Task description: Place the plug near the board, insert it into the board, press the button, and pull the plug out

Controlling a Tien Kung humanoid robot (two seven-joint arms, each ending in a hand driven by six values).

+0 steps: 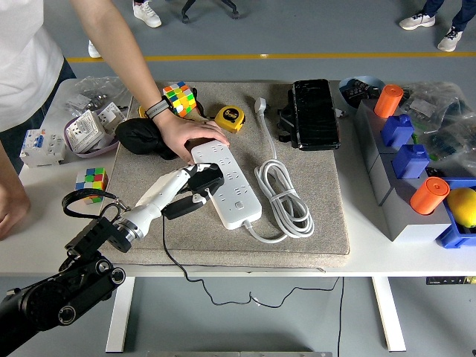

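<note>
At twelve o'clock of the board point(227, 184) a person's hand point(187, 137) blocked me; three o'clock's coiled cord point(283, 190) perhaps crowded it.

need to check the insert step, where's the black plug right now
In the head view, the black plug is left of centre, held in the left hand against the left edge of the white power strip.

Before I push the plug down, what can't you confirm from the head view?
- Plug prongs: hidden under the black plug and left hand.
- Which socket it sits over on the power strip: covered by the plug.
- The strip's far end: under the person's hand.
- The strip's button state: too small to read.
- Right arm: out of frame.
</note>
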